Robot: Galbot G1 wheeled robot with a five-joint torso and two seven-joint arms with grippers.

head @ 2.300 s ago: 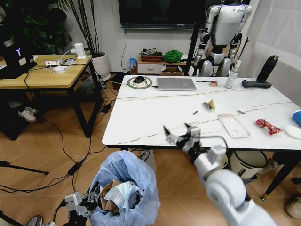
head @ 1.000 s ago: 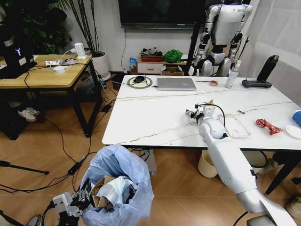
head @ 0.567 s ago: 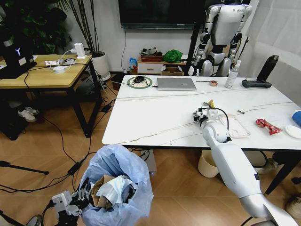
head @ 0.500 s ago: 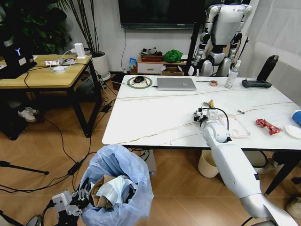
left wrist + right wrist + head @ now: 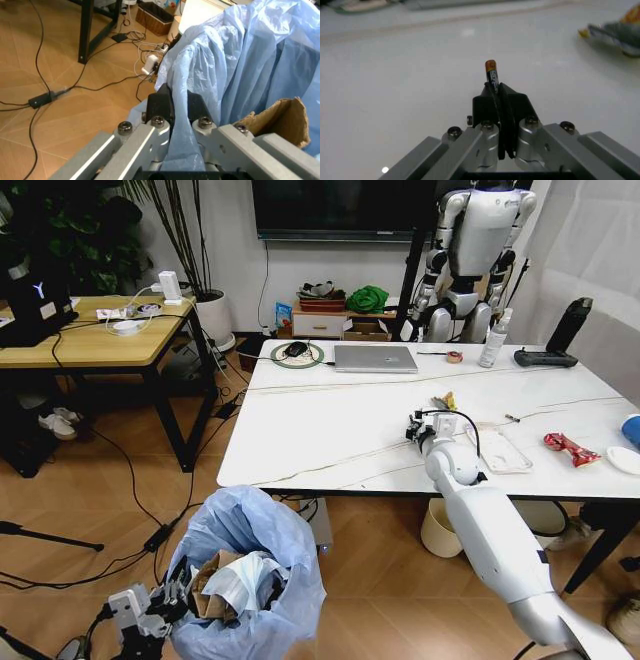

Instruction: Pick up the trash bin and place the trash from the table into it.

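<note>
The right gripper (image 5: 496, 98) hovers over the table (image 5: 330, 430), near the white tray, clenched on a small battery (image 5: 491, 71) whose long axis points straight out beyond its fingertips. The left gripper (image 5: 175, 108) pinches the trash bin (image 5: 250, 580)'s blue bag, down beside the table's near edge.

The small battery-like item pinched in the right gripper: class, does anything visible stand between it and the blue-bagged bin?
Nothing visible does. The right gripper holds the small item above the table; the trash bin, held by the left gripper, sits below the table's near edge, its mouth open.
</note>
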